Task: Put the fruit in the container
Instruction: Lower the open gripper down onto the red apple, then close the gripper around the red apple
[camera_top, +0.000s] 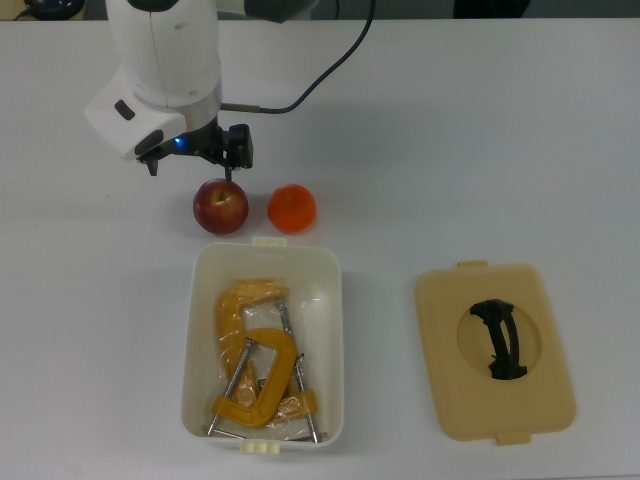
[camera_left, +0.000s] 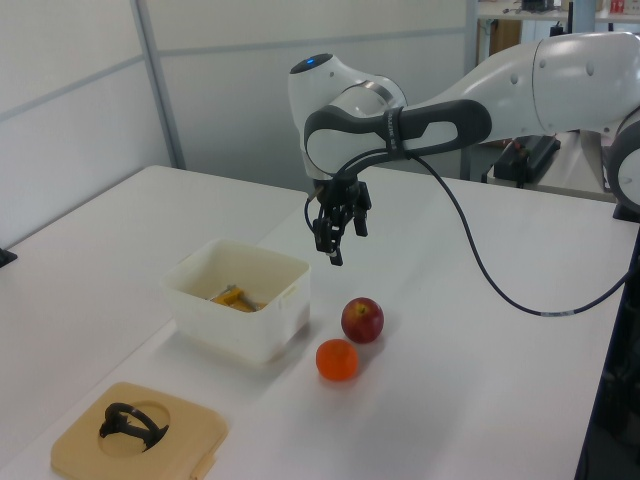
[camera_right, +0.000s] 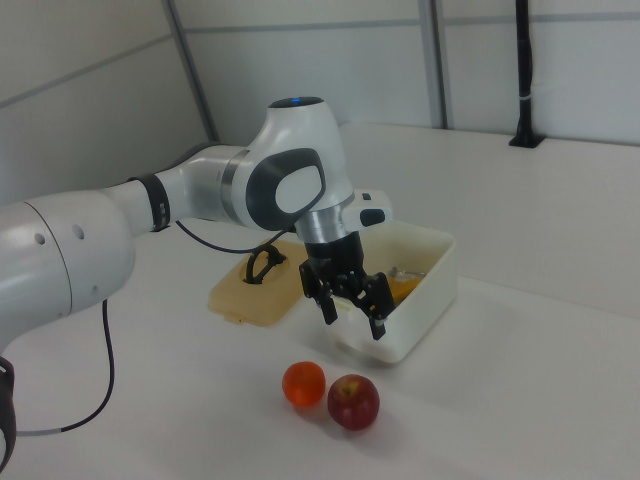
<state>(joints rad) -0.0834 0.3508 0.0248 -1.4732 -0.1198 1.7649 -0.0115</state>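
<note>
Pincer (camera_right: 352, 306) open, empty, seemingly above apple (camera_right: 353, 401).

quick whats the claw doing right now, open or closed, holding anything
Claw: open, holding nothing, hanging in the air above the apple; the tangerine lies untouched beside it.

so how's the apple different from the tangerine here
The apple is dark red with yellowish patches; the tangerine is plain bright orange. The apple looks slightly bigger. The apple lies almost under the open pincer; the tangerine sits off to the top view's right. Both are round, rest on the table and lie just outside the container.
</note>
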